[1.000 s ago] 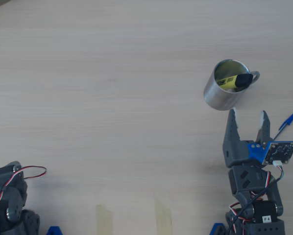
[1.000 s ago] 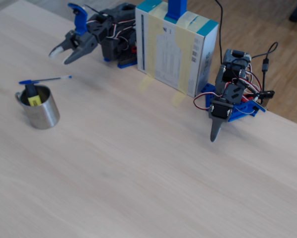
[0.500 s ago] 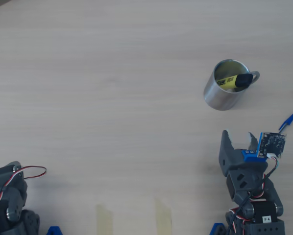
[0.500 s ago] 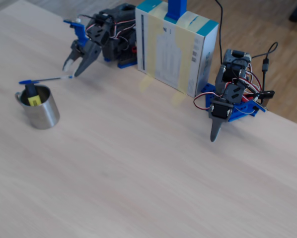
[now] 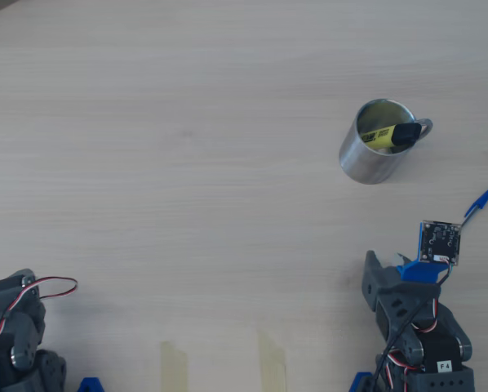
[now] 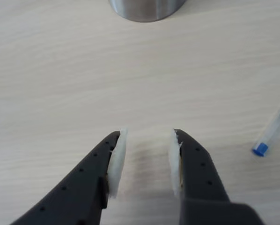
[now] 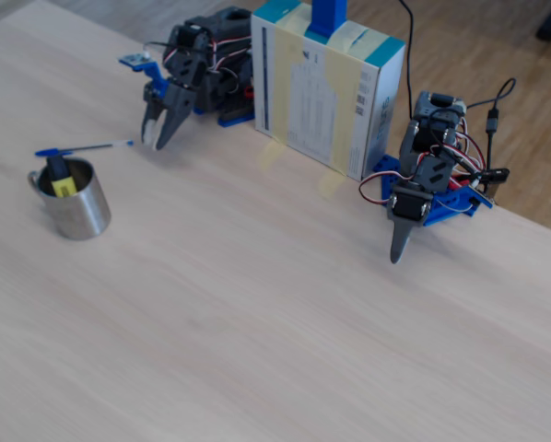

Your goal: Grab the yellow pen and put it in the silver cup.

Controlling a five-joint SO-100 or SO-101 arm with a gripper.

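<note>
Tabletop [image 5: 187, 163]: fingers [image 6: 116, 161] farther back, empty.

In the overhead view the gripper [image 5: 373, 263] has pulled back toward 6 o'clock, away from the silver cup [image 5: 373, 159], and now sits folded close to the arm's base with its fingers pointing down at the table. In the wrist view its jaws stand closer together than before, a narrow gap left between the pads [image 6: 116, 161].
</note>
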